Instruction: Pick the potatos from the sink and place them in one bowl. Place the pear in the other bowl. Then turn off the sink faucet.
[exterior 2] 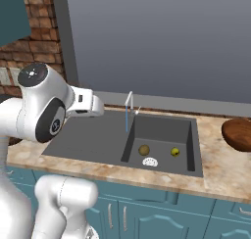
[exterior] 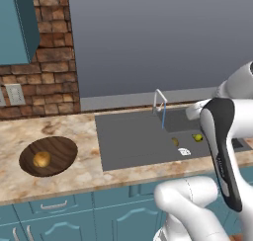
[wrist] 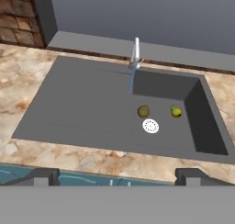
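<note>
Olive potato [wrist: 143,111] beside pear [wrist: 176,111], sink [wrist: 92,108] well

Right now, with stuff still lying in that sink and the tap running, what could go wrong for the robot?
1. The olive potato and the yellow-green pear lie close together by the drain; the open hand might nudge one while reaching for the other.
2. Both are small and round, so either may roll or slip away.
3. Water is running from the faucet into the sink, and the well's walls could crowd the hand's reach.
</note>
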You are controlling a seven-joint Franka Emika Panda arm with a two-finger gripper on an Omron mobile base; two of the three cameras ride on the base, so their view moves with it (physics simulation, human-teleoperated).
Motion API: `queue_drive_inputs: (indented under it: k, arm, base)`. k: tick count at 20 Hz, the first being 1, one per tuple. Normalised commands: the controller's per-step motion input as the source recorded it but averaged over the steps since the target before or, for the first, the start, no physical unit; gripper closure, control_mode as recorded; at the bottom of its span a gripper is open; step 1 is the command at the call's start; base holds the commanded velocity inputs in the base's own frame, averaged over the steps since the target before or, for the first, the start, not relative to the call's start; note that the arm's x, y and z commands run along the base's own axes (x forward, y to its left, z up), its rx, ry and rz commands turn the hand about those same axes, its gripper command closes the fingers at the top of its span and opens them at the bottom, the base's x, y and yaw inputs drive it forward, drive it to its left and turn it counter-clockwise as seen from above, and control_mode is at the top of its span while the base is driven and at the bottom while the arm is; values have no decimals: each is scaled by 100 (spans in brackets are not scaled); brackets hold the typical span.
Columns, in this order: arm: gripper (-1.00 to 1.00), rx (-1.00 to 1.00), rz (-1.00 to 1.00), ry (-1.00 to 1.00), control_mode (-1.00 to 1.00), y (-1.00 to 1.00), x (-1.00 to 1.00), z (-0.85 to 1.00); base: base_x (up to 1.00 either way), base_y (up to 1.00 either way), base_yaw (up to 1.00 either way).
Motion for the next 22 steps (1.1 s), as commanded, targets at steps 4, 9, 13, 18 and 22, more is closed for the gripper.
queue_drive_inputs:
  k: [4, 9, 13, 18, 22]
  arm:
    - [-100, 5, 0, 4, -100, -45, 0, 0]
    - [-100, 6, 0, 2, -100, -31, 0, 0]
    - [-100, 4, 0, 1, -100, -17, 0, -9]
    - [-100, 1, 0, 3, -100, -16, 5, -23]
    - [-100, 0, 0, 5, -100, -8, 19, -25]
  base:
    - [0, 0, 0]
    - [0, 0, 0]
    - [0, 0, 0]
    - [0, 0, 0]
    - [0, 0, 0]
